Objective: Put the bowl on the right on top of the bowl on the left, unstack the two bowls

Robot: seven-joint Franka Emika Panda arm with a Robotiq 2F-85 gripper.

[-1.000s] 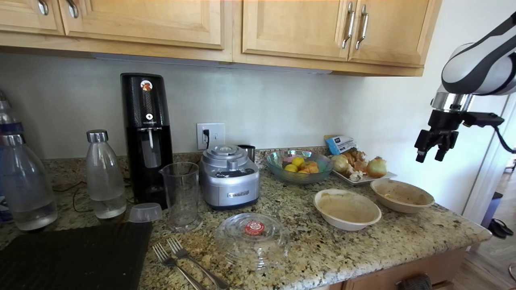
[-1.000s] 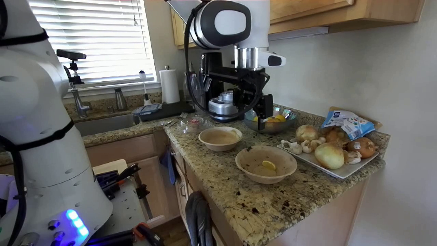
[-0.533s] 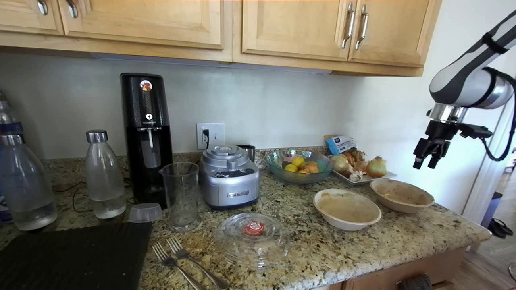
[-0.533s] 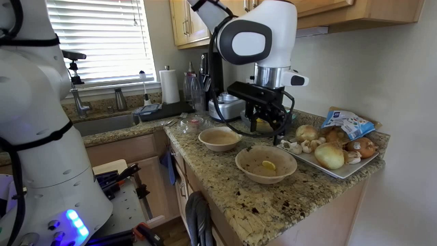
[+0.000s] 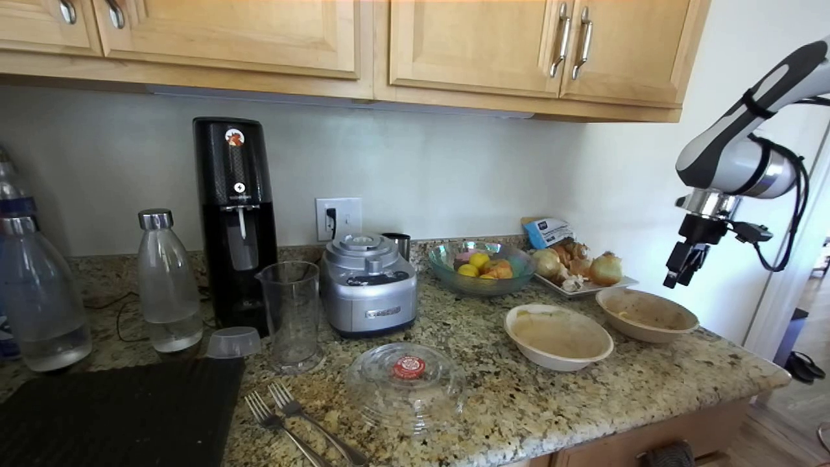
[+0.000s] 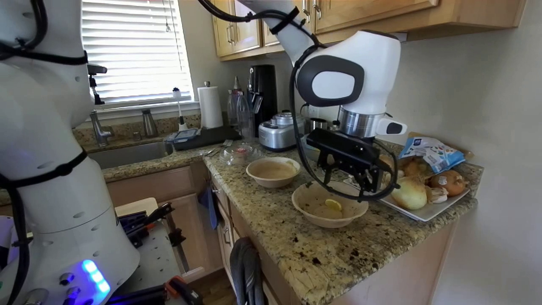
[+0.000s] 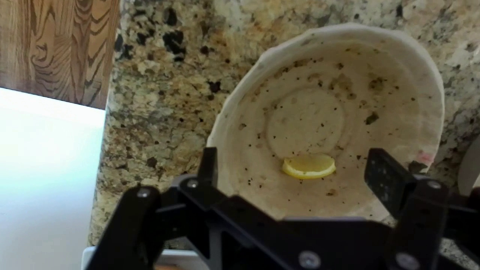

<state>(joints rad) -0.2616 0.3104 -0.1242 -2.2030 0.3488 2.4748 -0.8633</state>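
Two beige bowls sit apart on the granite counter. The right bowl shows in both exterior views (image 5: 655, 318) (image 6: 311, 203); it has dark specks and a lemon wedge (image 6: 333, 205) inside. It fills the middle of the wrist view (image 7: 307, 120). The left bowl also shows in both exterior views (image 5: 559, 337) (image 6: 273, 171); only a pale edge that may be its rim shows at the right of the wrist view. My gripper (image 7: 292, 153) is open and empty, pointing down above the right bowl, toward its plate side. Its fingertips are partly hidden in an exterior view (image 6: 349, 180).
A white plate (image 6: 423, 216) with onions and garlic stands close beside the right bowl. A glass fruit bowl (image 5: 480, 285), a food processor (image 5: 369, 298) and a clear plastic lid (image 5: 408, 395) stand further along. Cabinets (image 5: 480, 52) hang above; the counter's edge (image 6: 258, 216) is near the bowls.
My gripper has come down and moved toward the right bowl, now over it. Both bowls have stayed in place.
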